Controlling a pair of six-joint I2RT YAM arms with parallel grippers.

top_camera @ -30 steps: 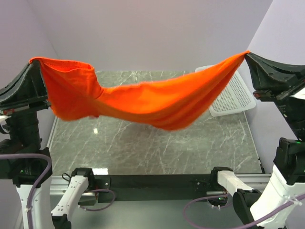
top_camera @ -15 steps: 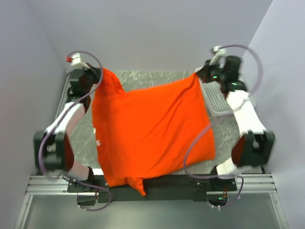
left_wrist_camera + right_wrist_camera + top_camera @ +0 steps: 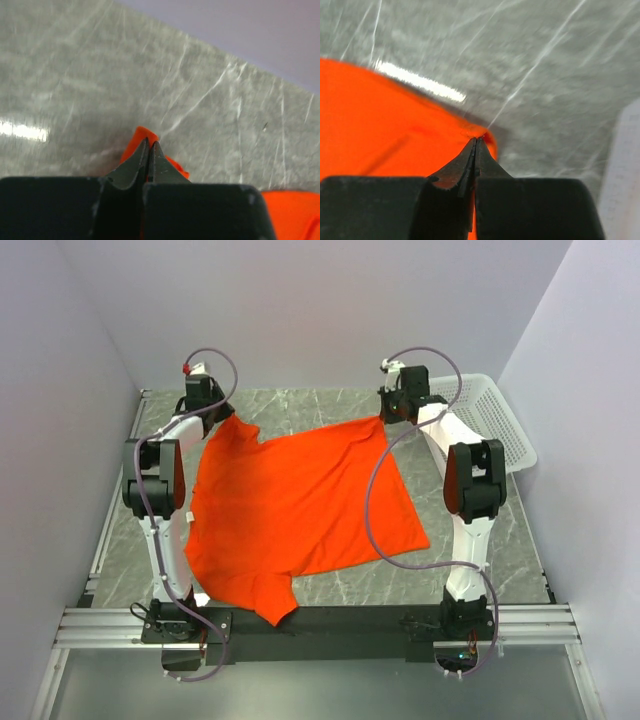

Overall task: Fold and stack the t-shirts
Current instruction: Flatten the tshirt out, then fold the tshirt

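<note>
The counter [image 3: 480, 540] is a glossy grey-green stone pattern with white veins, and a bright streak of light reflects on it just beside each gripper in the wrist views. Plain pale lilac walls [image 3: 300, 310] close it in behind and on both sides. A black plate [image 3: 350, 620] and an aluminium rail [image 3: 100, 625] run along its near edge.

The left gripper [image 3: 149, 142] has its fingers pressed together on a small fold of orange-red cloth, low over the counter. The right gripper [image 3: 476, 140] is likewise clamped on a corner of the same cloth. The t-shirt [image 3: 300, 500] lies spread on the counter between the two grippers and on their near side, one end lapping over the black plate. A white mesh basket [image 3: 495, 425] sits just outside the right gripper, apart from the shirt.
</note>
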